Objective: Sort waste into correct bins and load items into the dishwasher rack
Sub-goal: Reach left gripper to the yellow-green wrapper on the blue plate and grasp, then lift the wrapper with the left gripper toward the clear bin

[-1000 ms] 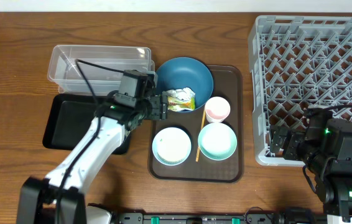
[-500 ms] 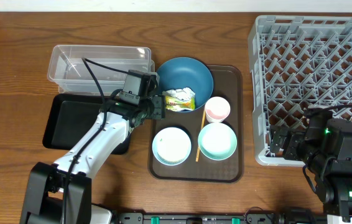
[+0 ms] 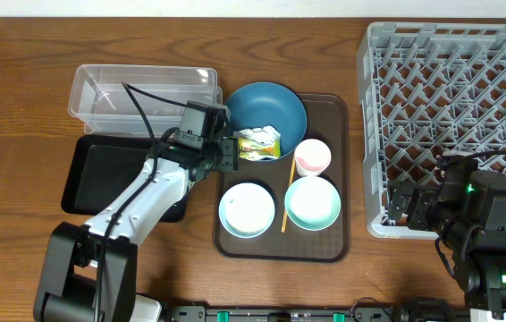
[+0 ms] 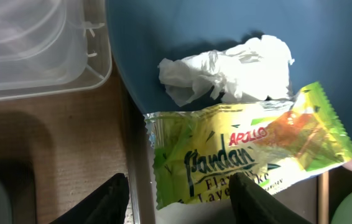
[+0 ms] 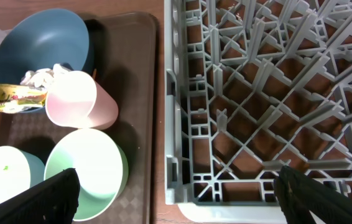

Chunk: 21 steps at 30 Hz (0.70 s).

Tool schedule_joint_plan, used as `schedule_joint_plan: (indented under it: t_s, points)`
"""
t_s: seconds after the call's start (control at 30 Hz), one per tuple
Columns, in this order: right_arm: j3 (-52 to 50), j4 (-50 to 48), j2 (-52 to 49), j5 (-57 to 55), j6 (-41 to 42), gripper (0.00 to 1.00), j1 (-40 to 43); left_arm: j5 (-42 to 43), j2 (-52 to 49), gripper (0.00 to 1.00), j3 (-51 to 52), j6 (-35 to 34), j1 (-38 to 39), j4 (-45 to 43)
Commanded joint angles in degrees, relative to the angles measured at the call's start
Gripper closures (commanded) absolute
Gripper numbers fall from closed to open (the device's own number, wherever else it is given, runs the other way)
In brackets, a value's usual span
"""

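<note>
The yellow-green snack wrapper (image 3: 260, 143) (image 4: 244, 152) lies across the near rim of the dark blue bowl (image 3: 265, 112), with the crumpled white tissue (image 4: 229, 67) in the bowl behind it. My left gripper (image 3: 230, 151) (image 4: 181, 202) is open, its fingers straddling the wrapper's left end and closing on it. Two mint-white bowls (image 3: 248, 208) (image 3: 313, 203), the pink cup (image 3: 312, 157) and the yellowish stick (image 3: 286, 196) sit on the brown tray (image 3: 335, 246). My right gripper (image 3: 403, 204) (image 5: 176, 194) is open and empty at the front left corner of the grey rack (image 3: 454, 116).
The clear tub (image 3: 139, 89) stands at the back left, the black tray (image 3: 101, 174) in front of it under my left arm. The tub's corner (image 4: 39, 56) shows close to the left fingers.
My left gripper has shifted slightly toward the blue bowl and wrapper. The right arm has not moved.
</note>
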<state>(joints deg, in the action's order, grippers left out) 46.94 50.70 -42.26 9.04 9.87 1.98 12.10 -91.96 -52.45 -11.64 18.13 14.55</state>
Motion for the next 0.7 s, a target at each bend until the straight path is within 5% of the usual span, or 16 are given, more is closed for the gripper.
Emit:
schedule_joint_plan:
  t_s: [0.0, 0.37, 0.67]
  points:
    - [1.36, -0.13, 0.24, -0.24, -0.7, 0.01, 0.42, 0.37, -0.39, 0.47, -0.92, 0.35, 0.22, -1.4]
    - [1.36, -0.22, 0.24, -0.24, -0.72, 0.01, 0.42, 0.39, -0.39, 0.92, -0.92, 0.33, 0.22, -2.19]
    - [1.36, -0.2, 0.24, -1.14, -0.72, 0.01, 0.42, 0.35, 3.1, 0.94, -0.96, 0.35, 0.22, -1.77]
